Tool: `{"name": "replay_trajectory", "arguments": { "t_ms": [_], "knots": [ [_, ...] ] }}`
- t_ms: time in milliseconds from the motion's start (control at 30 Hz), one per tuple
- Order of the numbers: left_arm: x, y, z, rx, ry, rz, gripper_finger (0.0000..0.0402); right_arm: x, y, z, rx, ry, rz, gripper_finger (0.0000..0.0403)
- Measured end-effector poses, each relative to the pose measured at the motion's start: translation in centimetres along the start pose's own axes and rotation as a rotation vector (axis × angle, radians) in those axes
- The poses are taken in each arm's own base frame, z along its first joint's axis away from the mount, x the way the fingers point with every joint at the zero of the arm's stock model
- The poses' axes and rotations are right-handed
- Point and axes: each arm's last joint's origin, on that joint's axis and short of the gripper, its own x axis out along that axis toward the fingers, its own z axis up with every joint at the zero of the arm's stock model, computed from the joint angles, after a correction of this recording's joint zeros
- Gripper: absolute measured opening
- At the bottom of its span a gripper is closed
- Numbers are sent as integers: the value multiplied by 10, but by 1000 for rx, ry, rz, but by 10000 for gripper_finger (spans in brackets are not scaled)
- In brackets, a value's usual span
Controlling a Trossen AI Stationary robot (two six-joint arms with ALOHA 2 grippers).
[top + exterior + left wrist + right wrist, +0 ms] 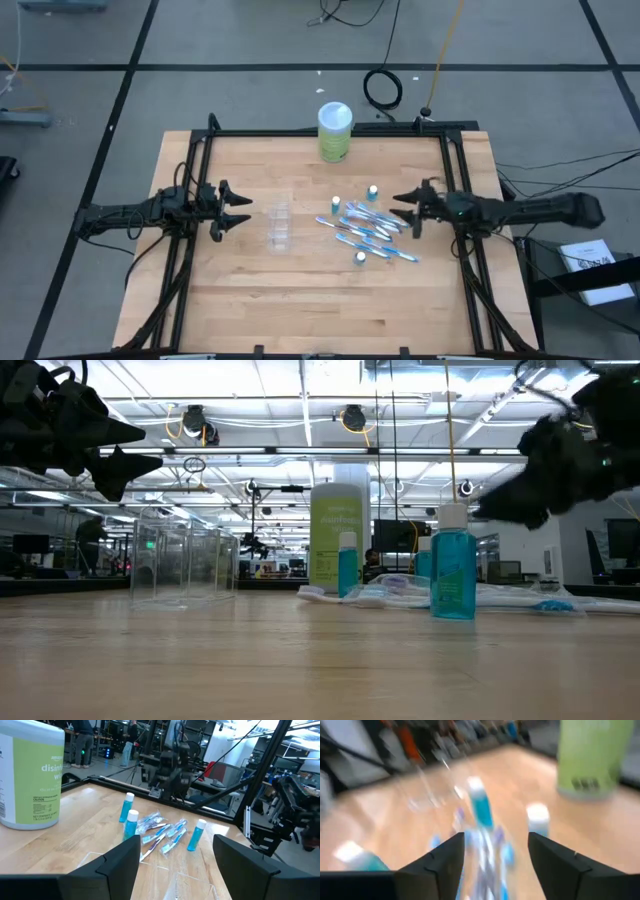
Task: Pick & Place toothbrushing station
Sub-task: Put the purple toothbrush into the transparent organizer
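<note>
A clear plastic box-like holder stands on the table left of centre; it also shows in the low view (185, 563). Several blue-and-white toothbrushes (367, 231) lie in a heap right of centre, with three white-capped teal tubes (373, 190) (336, 205) (361, 258) standing upright around them. My left gripper (238, 209) is open and empty, above the table just left of the holder. My right gripper (405, 211) is open and empty, above the table just right of the toothbrushes (487, 847).
A green canister with a white lid (335, 131) stands at the table's far edge, behind the toothbrushes. A black frame (330, 131) runs along the table's far edge and both sides. Bare wood lies toward the near edge.
</note>
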Motion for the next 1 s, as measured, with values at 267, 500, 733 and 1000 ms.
{"name": "replay_trajectory", "arguments": {
  "t_ms": [267, 500, 733, 1000],
  "knots": [
    [0, 0, 0, 0, 0, 0, 255, 13, 4, -37, -98, 387, -140, 222],
    [0, 0, 0, 0, 0, 0, 255, 20, 4, -42, -138, 388, -208, 215],
    [0, 0, 0, 0, 0, 0, 255, 21, 2, -41, -220, 361, -289, 215],
    [0, 0, 0, 0, 0, 0, 255, 23, 4, -38, -231, 340, -247, 215]
  ]
}}
